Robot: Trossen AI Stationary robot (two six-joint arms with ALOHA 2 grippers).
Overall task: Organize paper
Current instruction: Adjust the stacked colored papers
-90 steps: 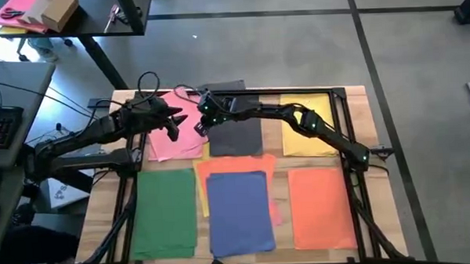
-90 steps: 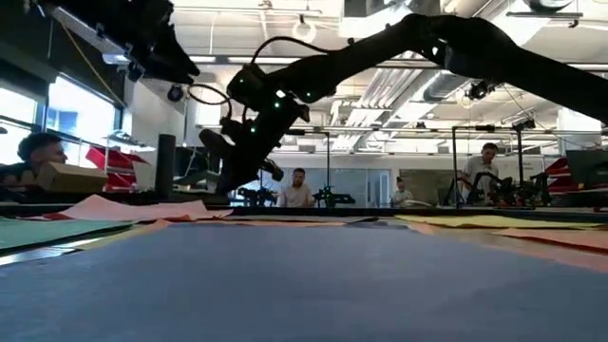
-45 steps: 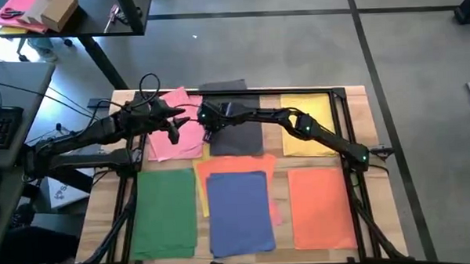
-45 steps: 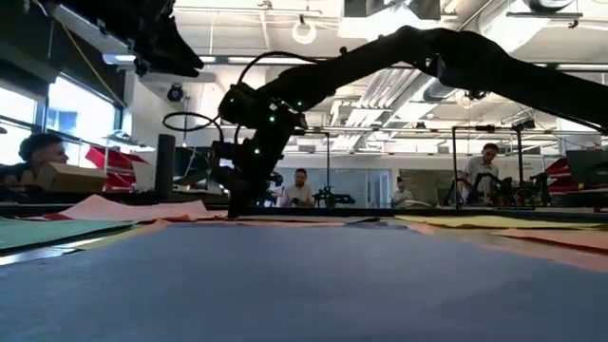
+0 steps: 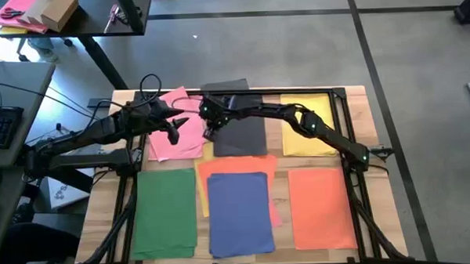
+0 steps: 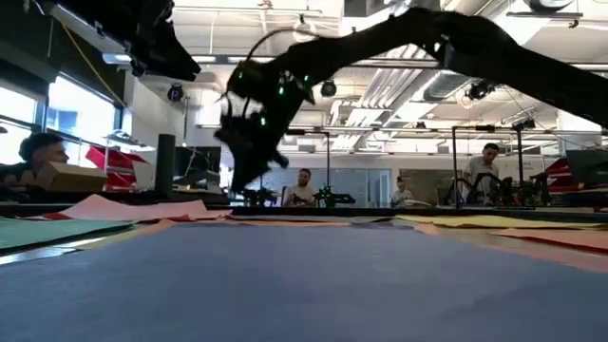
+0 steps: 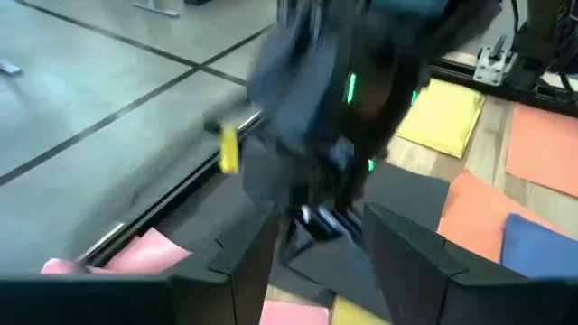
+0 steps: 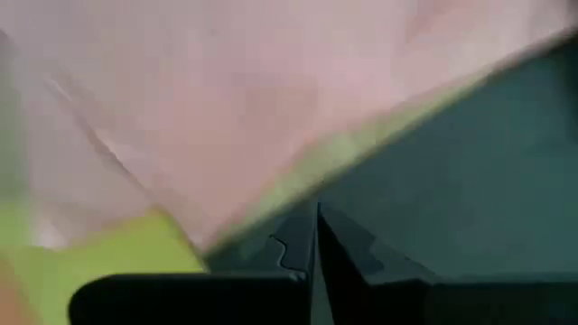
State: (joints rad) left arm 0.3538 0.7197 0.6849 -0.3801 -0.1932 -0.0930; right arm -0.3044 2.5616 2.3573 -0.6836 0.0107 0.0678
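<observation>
The right gripper (image 5: 207,131) (fingers pressed together) is hanging over the thin dark grey paper sheet (image 5: 239,132); the left gripper (image 5: 174,128), fingers parted, is hovering above the pink sheet (image 5: 173,142).

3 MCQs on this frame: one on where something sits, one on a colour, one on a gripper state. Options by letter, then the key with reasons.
1. Where is the right gripper?
A. Over the orange sheet
B. At the dark grey sheet's edge beside the pink sheet
C. Off the table

2. What colour is the sheet at the table's front left corner?
A. Green
B. Yellow
C. Blue

3. What state are the right gripper's fingers in?
A. Wide open
B. Shut
C. Out of view

Key: 1 B, the high view puts it there. 2 A, the green sheet lies there. 3 B, its wrist view shows the fingers pressed together.
</observation>
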